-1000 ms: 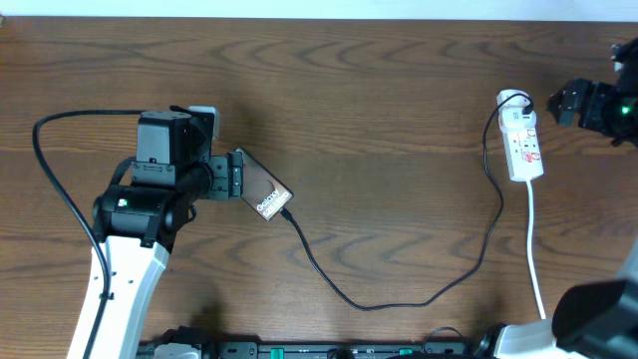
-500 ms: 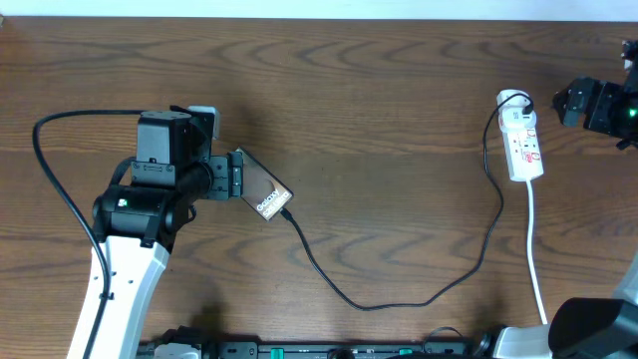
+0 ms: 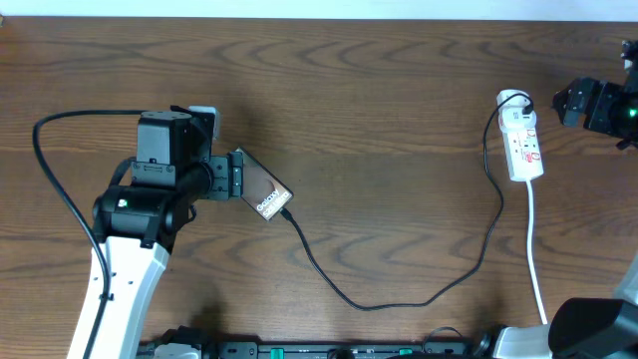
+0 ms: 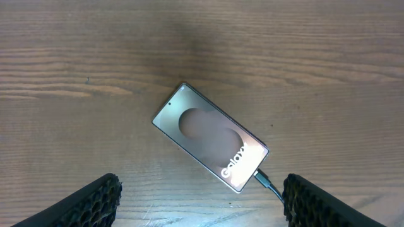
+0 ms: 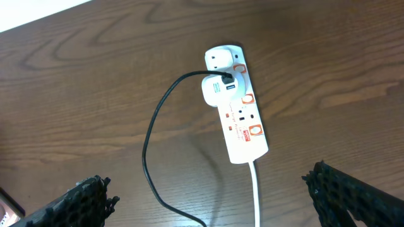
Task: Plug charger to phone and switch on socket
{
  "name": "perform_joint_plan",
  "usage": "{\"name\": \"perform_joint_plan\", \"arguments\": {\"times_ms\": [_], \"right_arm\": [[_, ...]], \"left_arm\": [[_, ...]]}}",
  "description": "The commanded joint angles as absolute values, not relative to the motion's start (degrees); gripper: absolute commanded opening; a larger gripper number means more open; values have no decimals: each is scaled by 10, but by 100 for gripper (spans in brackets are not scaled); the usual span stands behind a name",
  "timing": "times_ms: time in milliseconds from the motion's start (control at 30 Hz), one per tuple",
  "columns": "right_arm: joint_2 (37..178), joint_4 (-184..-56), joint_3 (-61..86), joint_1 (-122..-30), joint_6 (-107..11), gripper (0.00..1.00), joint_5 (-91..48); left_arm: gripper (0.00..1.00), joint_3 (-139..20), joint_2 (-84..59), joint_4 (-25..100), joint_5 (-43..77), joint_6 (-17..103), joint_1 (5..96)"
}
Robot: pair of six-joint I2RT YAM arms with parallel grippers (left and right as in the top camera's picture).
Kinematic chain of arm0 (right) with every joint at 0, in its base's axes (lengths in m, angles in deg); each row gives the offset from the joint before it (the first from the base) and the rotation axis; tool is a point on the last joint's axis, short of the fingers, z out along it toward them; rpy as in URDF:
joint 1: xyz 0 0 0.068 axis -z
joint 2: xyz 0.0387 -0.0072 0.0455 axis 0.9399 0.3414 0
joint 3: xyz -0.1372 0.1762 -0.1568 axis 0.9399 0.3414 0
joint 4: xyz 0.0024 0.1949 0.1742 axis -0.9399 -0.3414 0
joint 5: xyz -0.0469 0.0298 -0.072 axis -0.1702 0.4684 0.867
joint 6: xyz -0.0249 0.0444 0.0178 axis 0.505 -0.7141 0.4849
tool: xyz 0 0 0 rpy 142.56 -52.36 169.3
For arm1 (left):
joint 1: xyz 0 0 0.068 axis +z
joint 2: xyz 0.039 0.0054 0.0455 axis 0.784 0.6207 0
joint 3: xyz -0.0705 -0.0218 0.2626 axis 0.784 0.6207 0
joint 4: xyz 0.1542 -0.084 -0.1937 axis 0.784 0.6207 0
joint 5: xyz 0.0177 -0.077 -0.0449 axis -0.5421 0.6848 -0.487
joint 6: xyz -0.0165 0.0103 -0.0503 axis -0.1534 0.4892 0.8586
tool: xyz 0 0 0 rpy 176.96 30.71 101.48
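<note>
The phone lies flat on the wooden table, face up with "Galaxy" lettering, and also shows in the overhead view. The black charger cable has its plug tip set into the phone's end and runs right to the socket strip. My left gripper is open and empty, hovering well above the phone. My right gripper is open and empty, above and to the right of the socket, not touching it. The switch positions cannot be made out.
A white adapter holding the black cable sits in the strip. The strip's white cord runs to the table's front edge. A black arm cable loops at the far left.
My right arm has shifted slightly near the table's right edge. The left arm, phone, cable and socket have not moved.
</note>
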State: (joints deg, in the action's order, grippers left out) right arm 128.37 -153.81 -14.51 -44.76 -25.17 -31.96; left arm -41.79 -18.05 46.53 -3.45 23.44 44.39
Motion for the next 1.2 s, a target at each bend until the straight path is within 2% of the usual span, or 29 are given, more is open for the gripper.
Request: {"name": "perform_joint_plan", "arguments": {"times_ms": [0,200,333,633,800,967,1167], "right_arm": [[1283,-1540,-143,-450,-260,99,-323],[1283,-1540,-143,-450,-260,99,-323],[1283,-1540,-143,-450,-260,99,-323],[1283,-1540,-143,-450,-260,99,-323],[1283,-1540,-143,-450,-260,99,-323],[1283,-1540,-143,-450,-260,99,-323],[1283,-1540,-143,-450,-260,99,-323]], "left_arm": [[83,-422,-208,465,-42,231,441],[83,-410,-288,488,-53,229,441],[83,-334,-410,467,-53,229,442],[83,-78,-665,206,-28,229,442],[83,40,-757,65,-24,229,442],[83,117,-802,-10,-20,231,452],[83,172,-828,-33,-20,231,471]]}}
